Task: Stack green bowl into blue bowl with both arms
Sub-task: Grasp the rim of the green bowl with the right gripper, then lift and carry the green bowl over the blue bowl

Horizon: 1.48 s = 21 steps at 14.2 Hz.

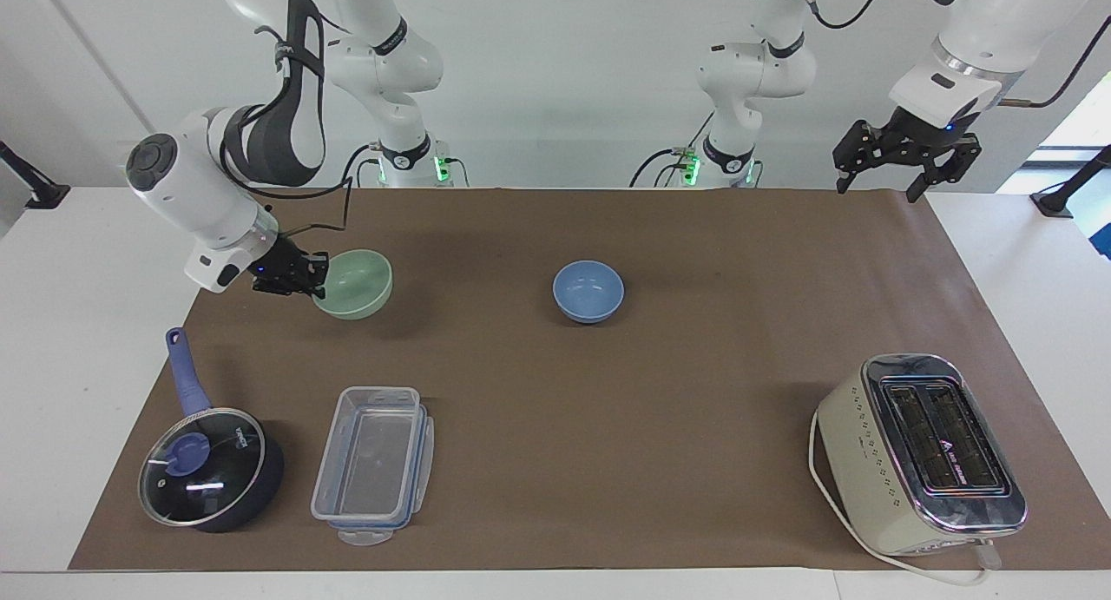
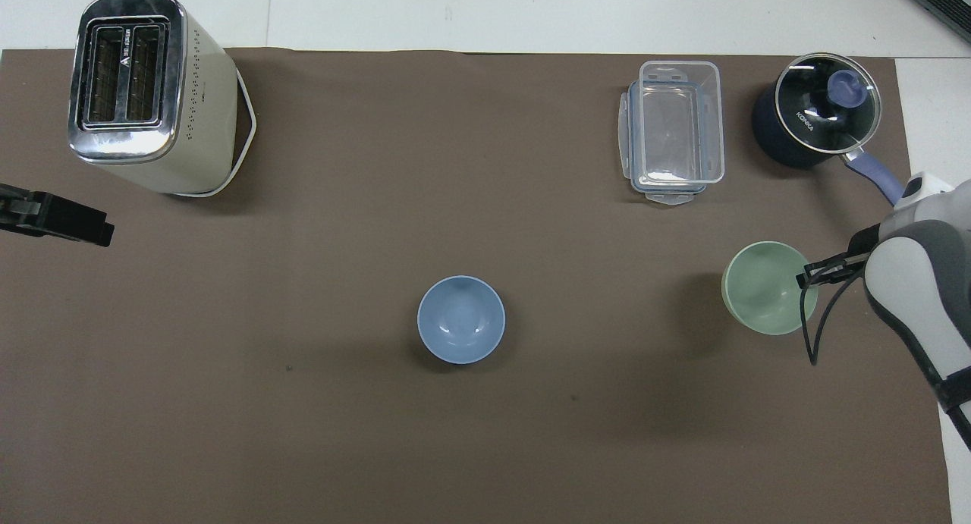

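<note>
On brown mat (image 1: 555,392): one blue bowl (image 1: 588,290). In right gripper, above mat: one green bowl.

I see a cream toaster (image 1: 920,452) with chrome top toward the left arm's end of the desk (image 1: 87,322). At the right arm's end, a clear plastic container (image 1: 373,463) sits just beside a dark-blue lidded saucepan (image 1: 211,470) on the brown mat (image 1: 625,409).
</note>
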Each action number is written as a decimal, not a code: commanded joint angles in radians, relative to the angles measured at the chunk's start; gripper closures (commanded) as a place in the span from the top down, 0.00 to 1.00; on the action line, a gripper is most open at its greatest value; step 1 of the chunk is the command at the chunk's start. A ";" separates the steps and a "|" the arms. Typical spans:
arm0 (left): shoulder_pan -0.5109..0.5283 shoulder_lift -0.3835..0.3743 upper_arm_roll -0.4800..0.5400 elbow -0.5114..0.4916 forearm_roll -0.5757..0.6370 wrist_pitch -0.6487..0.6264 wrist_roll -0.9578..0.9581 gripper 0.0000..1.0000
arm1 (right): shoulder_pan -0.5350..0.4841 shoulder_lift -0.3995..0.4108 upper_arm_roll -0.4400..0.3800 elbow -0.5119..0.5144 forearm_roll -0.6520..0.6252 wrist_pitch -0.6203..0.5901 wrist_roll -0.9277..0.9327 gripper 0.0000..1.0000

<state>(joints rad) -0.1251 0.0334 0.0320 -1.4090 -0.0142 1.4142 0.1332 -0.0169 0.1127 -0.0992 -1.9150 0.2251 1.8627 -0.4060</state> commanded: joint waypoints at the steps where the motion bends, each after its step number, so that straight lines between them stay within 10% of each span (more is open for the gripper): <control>1: 0.010 -0.027 -0.004 -0.030 -0.013 -0.006 -0.009 1.00 | 0.064 0.001 0.019 0.046 0.036 -0.030 0.113 0.00; 13: 0.010 -0.027 -0.004 -0.030 -0.013 -0.006 -0.009 1.00 | 0.570 0.119 0.062 0.140 -0.023 0.090 0.847 0.00; 21: 0.012 -0.027 -0.004 -0.030 -0.013 -0.006 -0.009 1.00 | 0.638 0.183 0.061 0.137 -0.046 0.161 0.912 0.00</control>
<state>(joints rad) -0.1248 0.0334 0.0320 -1.4090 -0.0142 1.4140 0.1332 0.6258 0.2910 -0.0361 -1.8012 0.2061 2.0279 0.4853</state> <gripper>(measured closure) 0.000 0.952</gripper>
